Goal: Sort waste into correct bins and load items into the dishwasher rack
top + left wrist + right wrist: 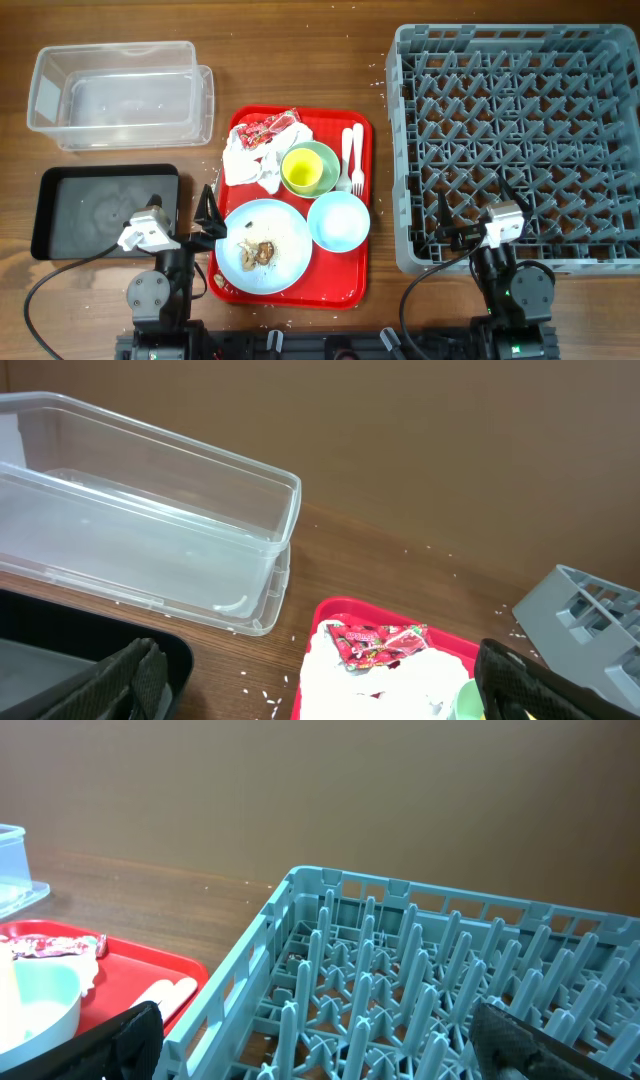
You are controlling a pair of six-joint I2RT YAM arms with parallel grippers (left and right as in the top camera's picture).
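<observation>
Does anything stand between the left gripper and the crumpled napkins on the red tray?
Nothing visible does. The open left gripper is beside the red tray's left rim; the napkins lie just inside it, uncovered. The blue plate sits off that line.

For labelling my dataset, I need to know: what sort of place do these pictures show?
Probably a lab mock-up of a canteen dish-return station: a red tray with a dirty plate, a dishwasher rack beside it, and a tub and black tray for waste, all on a wooden table.
</observation>
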